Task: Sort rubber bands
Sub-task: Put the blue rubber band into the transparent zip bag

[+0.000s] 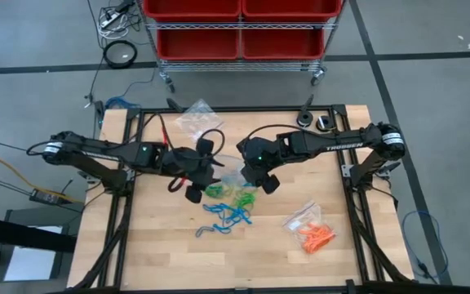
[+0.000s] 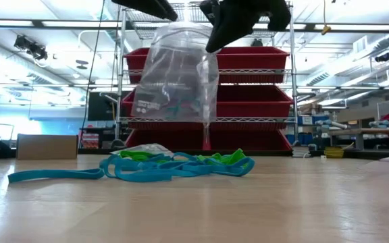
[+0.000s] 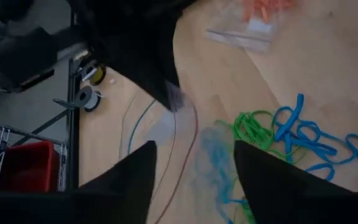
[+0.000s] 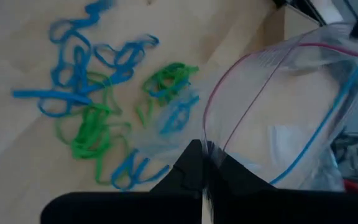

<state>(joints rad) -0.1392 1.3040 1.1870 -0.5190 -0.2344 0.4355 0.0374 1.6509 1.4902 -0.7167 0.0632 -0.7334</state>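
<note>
Floor (image 1: 431,49): you see grey concrete crossed by dark lines.
Rack (image 1: 239,61): a wire shelf unit on casters stands just beyond the table's far edge.
Bins (image 2: 248,91): red ones fill your rack's shelves.
Table (image 1: 170,253): pale wood top in a black frame.
Cables (image 1: 117,20): loose on the floor to the rack's left.
Ceiling (image 2: 53,40): white, with beams and bright strip lights.
Box (image 2: 46,145): cardboard, at your far left.

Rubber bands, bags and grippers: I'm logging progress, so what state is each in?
Held clear bag: lifted off the table, mouth open.
Right gripper: shut on the held clear bag's rim.
Left gripper: open, empty.
Blue and green rubber bands: loose on the table.
Orange rubber bands: lying inside another bag.
</note>
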